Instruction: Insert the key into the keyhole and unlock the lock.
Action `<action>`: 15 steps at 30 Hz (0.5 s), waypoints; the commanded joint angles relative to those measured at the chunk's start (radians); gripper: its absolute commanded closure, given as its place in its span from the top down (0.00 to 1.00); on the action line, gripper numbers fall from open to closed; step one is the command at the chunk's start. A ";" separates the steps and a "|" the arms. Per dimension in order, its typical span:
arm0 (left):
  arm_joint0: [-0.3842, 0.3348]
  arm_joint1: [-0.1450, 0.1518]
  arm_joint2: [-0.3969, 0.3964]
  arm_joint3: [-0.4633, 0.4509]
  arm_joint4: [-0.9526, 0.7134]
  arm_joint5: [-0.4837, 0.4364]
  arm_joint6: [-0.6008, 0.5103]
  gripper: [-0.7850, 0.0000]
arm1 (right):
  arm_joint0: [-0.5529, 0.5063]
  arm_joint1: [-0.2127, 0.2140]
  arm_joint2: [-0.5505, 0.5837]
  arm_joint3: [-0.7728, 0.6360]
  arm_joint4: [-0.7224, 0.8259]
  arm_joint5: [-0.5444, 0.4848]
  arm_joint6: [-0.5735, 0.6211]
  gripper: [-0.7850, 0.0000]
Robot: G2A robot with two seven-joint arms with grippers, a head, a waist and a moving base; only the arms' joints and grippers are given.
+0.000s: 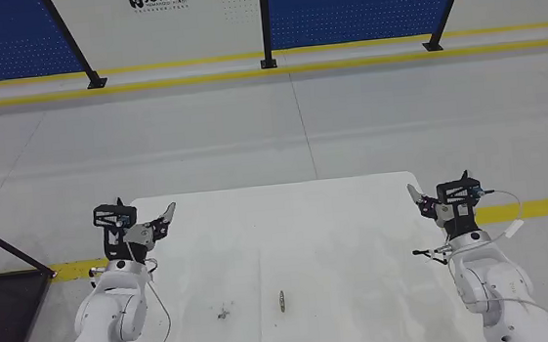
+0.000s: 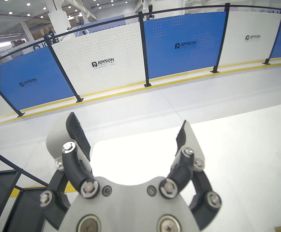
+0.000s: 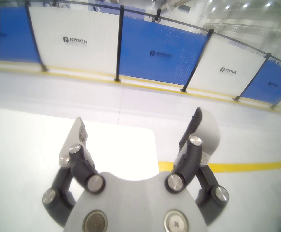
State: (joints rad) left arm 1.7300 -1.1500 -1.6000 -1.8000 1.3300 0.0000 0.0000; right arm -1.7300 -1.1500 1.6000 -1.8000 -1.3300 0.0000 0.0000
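The brass lock (image 1: 281,301) sits on the white table (image 1: 358,232) with the small key (image 1: 224,313) near it but not touching. Both lie between my two grippers and closer to the robot than either one. Bare tabletop surrounds the pair out to every edge. My left gripper (image 1: 165,220) hangs at the table's far left corner and my right gripper (image 1: 419,200) at the far right corner. Each is angled inward, fingers spread wide and grasping nothing.
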 commanded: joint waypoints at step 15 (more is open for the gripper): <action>0.373 0.018 0.004 -0.298 0.142 -0.278 -0.195 1.00 | 0.000 0.000 0.000 0.000 0.000 0.000 0.000 1.00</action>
State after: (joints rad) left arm 2.0619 -1.1317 -1.6068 -2.0802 1.4576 -0.2769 -0.1632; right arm -1.7300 -1.1500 1.6000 -1.8000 -1.3300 0.0000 0.0000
